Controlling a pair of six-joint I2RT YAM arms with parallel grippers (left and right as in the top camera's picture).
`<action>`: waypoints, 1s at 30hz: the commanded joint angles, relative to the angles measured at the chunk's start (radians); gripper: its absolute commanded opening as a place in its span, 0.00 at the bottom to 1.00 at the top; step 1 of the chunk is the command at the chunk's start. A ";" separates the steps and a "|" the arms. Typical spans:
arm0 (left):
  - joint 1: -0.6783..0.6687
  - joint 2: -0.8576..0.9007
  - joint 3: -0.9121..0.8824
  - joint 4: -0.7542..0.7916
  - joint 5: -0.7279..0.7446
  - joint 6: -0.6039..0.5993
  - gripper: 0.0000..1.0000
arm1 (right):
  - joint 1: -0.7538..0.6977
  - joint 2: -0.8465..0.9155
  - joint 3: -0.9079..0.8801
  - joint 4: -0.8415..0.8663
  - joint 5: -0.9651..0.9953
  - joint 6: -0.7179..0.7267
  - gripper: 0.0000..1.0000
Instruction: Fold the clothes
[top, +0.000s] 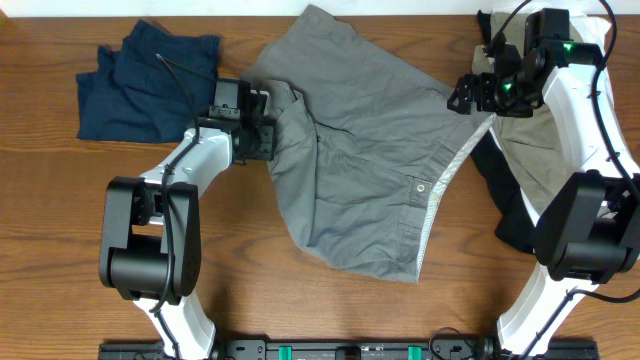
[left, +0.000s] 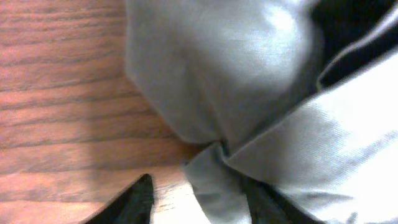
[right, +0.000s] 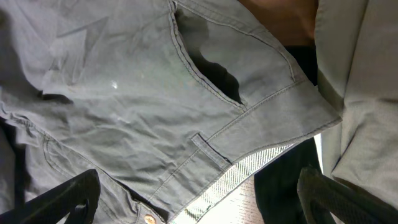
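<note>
A brown wood-grain surface (top: 60, 220) carries everything, and a pair of mid-grey woven fabric shorts (top: 350, 170) lies spread and rumpled across its middle, between the two claws. The left claw (top: 262, 125) sits at the edge of the shorts nearest it. In its wrist view its dark fingers (left: 134, 202) stand apart: a pinched fold of the grey cloth lies between them against one finger, with bare wood showing between the cloth and the other, so it is parted and clamps nothing. On the side of this claw away from the shorts lies a crumpled navy fabric garment (top: 140, 80), near the shorts but not touching them. The right claw (top: 468, 95) hovers over the waistband corner of the shorts, its jaws spread wide with nothing in them. Directly below it are a slit pocket (right: 211, 68), a belt loop (right: 208, 149) and the pale inner waistband (right: 249, 165). Further along the waistband from this claw sits a small round metal snap button (top: 420, 187). On the outer side of the right claw lies a khaki fabric garment (top: 525, 140), with a black fabric garment (top: 505, 200) just beside the waistband edge.
</note>
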 joint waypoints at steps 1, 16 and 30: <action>0.003 0.017 0.001 0.003 0.092 0.029 0.42 | 0.009 -0.036 0.011 -0.001 -0.014 -0.014 0.99; 0.002 0.018 0.001 0.002 0.150 0.042 0.14 | 0.009 -0.036 0.011 -0.002 -0.014 -0.014 0.99; 0.063 -0.095 0.015 -0.109 0.122 -0.017 0.06 | 0.009 -0.036 0.011 -0.006 -0.014 -0.014 0.99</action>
